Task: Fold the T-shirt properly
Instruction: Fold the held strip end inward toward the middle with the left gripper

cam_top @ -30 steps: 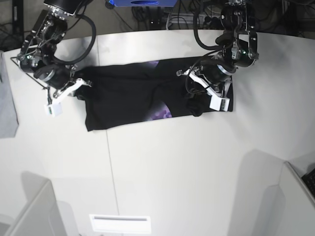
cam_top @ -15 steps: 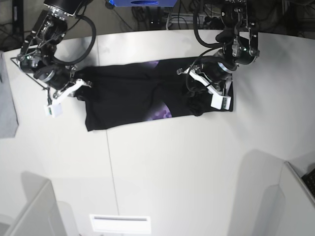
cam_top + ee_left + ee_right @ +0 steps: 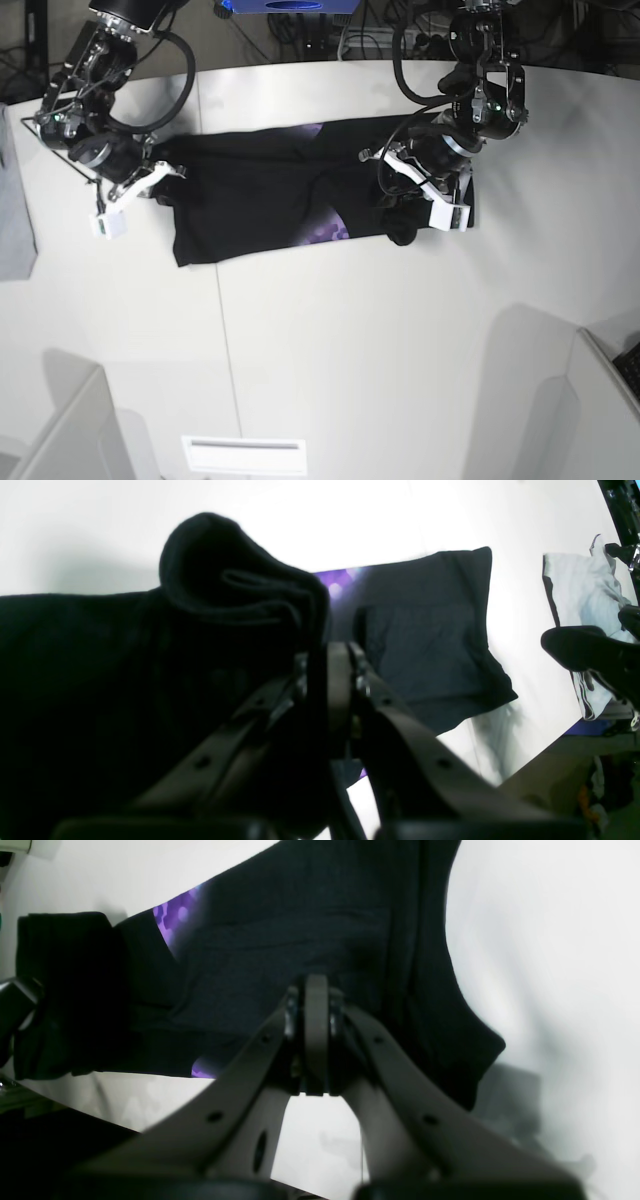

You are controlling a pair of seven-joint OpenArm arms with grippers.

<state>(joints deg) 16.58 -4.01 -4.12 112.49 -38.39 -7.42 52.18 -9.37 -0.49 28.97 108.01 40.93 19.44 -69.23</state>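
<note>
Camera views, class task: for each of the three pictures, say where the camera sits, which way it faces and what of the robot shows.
Base: high above the white table, looking down on the T-shirt; both arms show.
Left wrist: on the left arm, looking along the left tool at a raised bunch of black cloth; a grey cloth lies beyond.
Right wrist: on the right arm, looking along the right tool over the T-shirt.
Shared: all three show the shirt's purple print.

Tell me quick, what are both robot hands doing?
Left end effector: closed, pinching a bunched fold of the T-shirt.
Right end effector: closed at the T-shirt's edge; grip unclear.
</note>
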